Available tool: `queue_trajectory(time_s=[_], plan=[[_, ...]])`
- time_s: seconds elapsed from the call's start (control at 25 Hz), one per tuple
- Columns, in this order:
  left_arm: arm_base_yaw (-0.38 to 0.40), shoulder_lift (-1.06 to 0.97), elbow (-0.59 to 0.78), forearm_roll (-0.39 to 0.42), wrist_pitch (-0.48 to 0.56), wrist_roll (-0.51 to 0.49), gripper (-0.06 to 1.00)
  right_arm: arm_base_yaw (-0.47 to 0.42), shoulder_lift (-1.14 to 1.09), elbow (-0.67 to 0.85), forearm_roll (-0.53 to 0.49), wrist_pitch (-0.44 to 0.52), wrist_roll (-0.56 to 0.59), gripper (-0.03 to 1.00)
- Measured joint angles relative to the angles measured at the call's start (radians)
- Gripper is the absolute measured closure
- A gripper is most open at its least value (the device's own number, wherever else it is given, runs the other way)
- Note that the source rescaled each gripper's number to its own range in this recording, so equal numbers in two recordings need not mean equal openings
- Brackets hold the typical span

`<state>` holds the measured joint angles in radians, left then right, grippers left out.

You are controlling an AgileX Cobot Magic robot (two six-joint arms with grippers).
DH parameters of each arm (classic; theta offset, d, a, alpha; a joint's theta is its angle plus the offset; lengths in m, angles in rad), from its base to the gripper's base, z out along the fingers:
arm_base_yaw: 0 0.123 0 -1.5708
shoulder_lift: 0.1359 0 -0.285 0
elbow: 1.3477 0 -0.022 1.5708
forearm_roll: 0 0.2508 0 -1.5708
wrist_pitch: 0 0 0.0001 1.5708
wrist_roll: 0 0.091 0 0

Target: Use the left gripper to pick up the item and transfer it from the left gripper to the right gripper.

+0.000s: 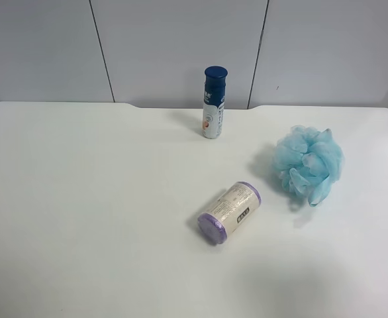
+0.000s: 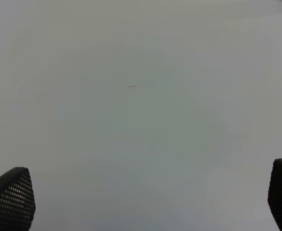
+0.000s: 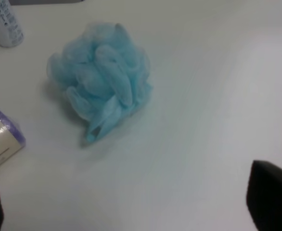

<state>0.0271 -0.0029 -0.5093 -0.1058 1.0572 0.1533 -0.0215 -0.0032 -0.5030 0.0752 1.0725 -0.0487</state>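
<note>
Resting on the white bench [image 1: 81, 212] toward the exterior high view's right is the light blue bath pouf [image 1: 308, 163], untouched, well clear of both arms. A blue-capped white bottle [image 1: 213, 103] stands upright near the far edge; its print is too small to read. A cream-wrapped purple roll [image 1: 230, 212] lies on its side in front of them, label text illegible. The left gripper [image 2: 141, 202] hangs spread wide over bare bench, holding nothing. The right gripper [image 3: 131, 204], likewise spread and unloaded, faces the pouf without contact.
</note>
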Motion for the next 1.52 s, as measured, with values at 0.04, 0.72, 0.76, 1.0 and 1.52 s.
queue_trajectory(time_s=[0.04,0.72,0.76,1.0,1.52], plan=[[0.0,0.0,0.0,0.0,0.0,0.0,-0.03,0.0,0.0,0.0,0.0,0.0,0.0,-0.03],[0.0,0.0,0.0,0.0,0.0,0.0,-0.03,0.0,0.0,0.0,0.0,0.0,0.0,-0.03],[0.0,0.0,0.0,0.0,0.0,0.0,-0.03,0.0,0.0,0.0,0.0,0.0,0.0,-0.03],[0.0,0.0,0.0,0.0,0.0,0.0,-0.03,0.0,0.0,0.0,0.0,0.0,0.0,-0.03],[0.0,0.0,0.0,0.0,0.0,0.0,-0.03,0.0,0.0,0.0,0.0,0.0,0.0,-0.03]])
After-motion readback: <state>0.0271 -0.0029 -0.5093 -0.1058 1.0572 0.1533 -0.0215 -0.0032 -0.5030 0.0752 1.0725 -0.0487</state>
